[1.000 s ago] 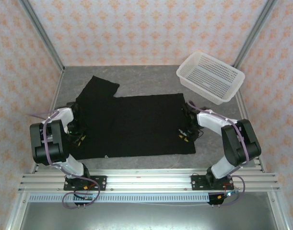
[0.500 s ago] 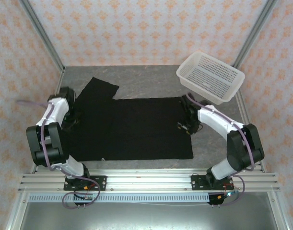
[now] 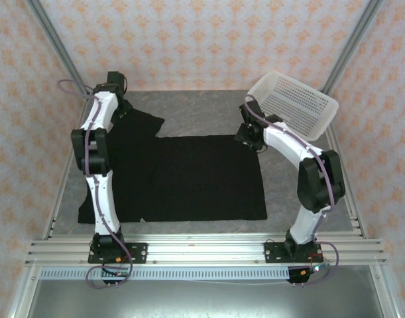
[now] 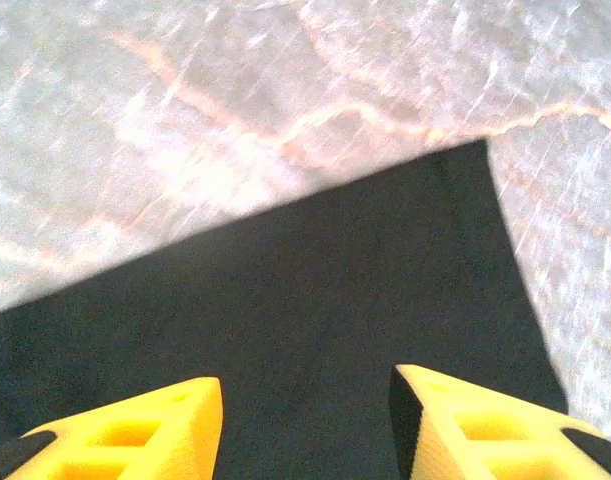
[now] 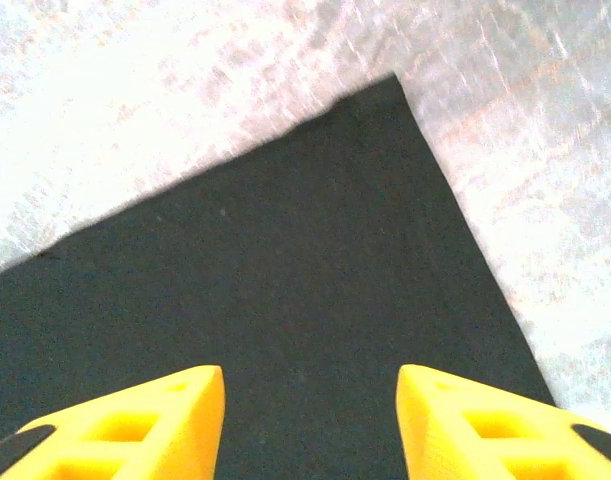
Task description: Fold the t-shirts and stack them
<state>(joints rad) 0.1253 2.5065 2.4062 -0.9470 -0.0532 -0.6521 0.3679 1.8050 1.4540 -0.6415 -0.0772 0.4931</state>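
Hovering: my left gripper (image 4: 305,385) is over the far left sleeve (image 3: 139,120) of the black t-shirt (image 3: 182,175). Its yellow fingers (image 4: 135,430) stand moderately apart with nothing between them, only cloth below. I cannot tell whether the tips touch the fabric.

My right gripper (image 5: 310,378) is over the shirt's far right corner (image 5: 385,95). Its jaws are parted about as much and also hold nothing.

The t-shirt lies spread flat on the grey marbled table (image 3: 209,109), plain black side up. The sleeve points to the far left and the long near edge runs along the side of the arm bases.

The white perforated basket (image 3: 291,106) sits at the far right of the table, just beyond my right wrist and apart from the shirt.
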